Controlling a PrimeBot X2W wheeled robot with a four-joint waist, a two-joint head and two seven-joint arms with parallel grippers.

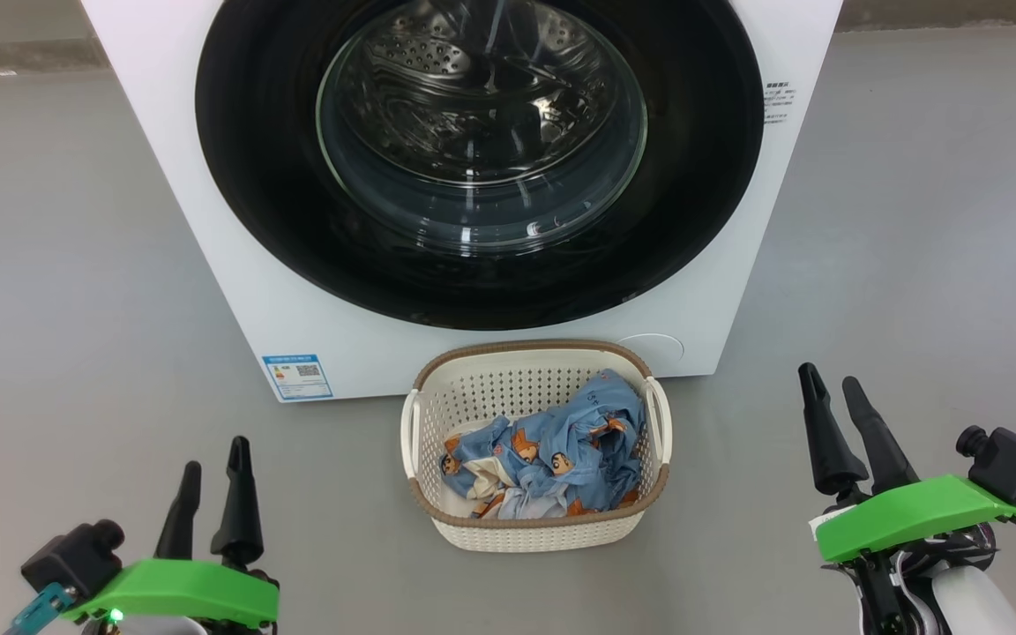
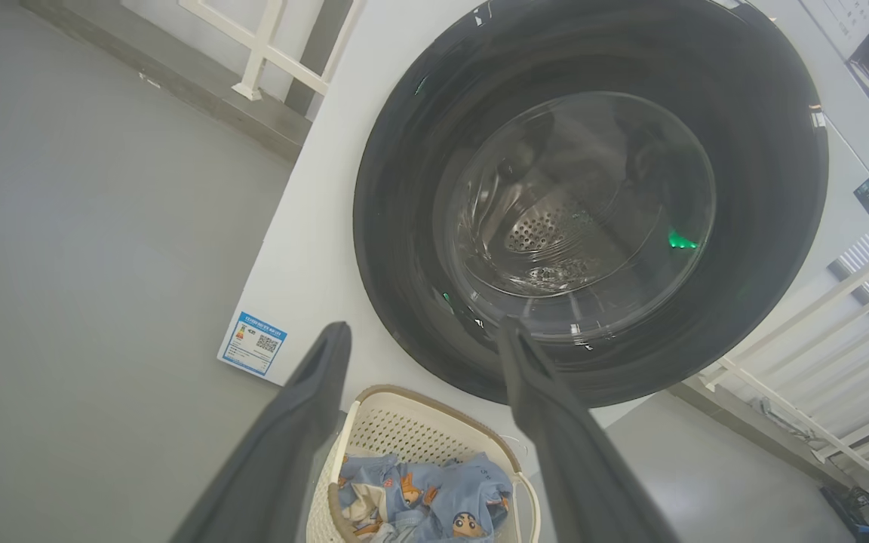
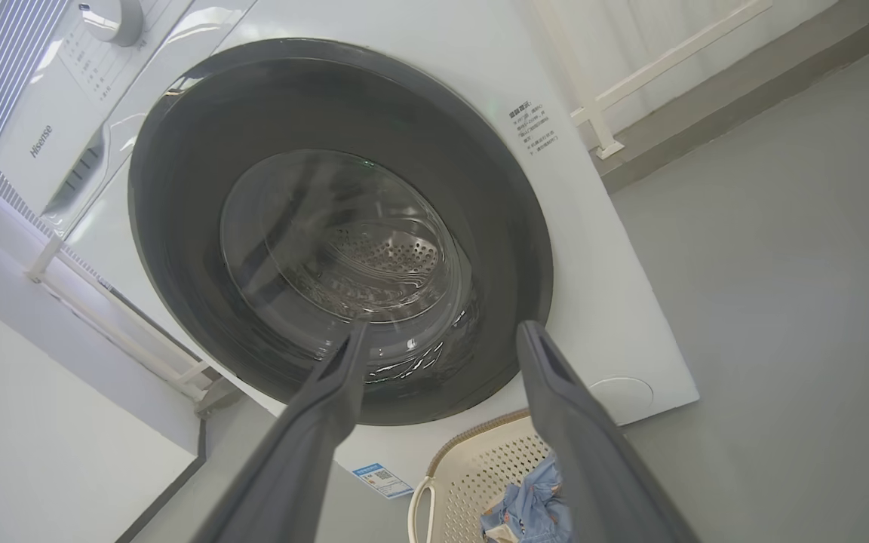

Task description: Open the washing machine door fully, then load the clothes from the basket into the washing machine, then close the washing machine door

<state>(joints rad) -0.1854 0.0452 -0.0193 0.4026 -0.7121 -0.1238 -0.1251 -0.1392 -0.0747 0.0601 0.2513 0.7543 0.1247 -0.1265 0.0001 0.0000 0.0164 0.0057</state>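
The washing machine (image 1: 261,309) stands square ahead on a grey floor (image 1: 58,265), and its door (image 1: 252,159) is shut, the wide black rim lying flat against the white front with the glass bowl bulging out at the middle. Through that glass the holed steel drum shows, though reflections smear it and I cannot tell what, if anything, lies inside. A blue label (image 1: 297,377) sits at the machine's lower left corner, and a round white cap (image 1: 653,347) at its lower right. The basket (image 1: 534,534) rests on the floor just in front of the machine, below the door and between the two arms, its far rim close to the white front panel. The clothes (image 1: 561,441) lie crumpled inside it, heaped toward the right side and rising to about the rim there. The left gripper (image 1: 215,453) hangs low to the left of the basket, well apart from it, fingers spread and holding nothing. The right gripper (image 1: 830,377) hangs to the basket's right, a little further up the head view, its fingers likewise parted and empty. In the left wrist view a white railing (image 2: 259,53) stands behind the machine.
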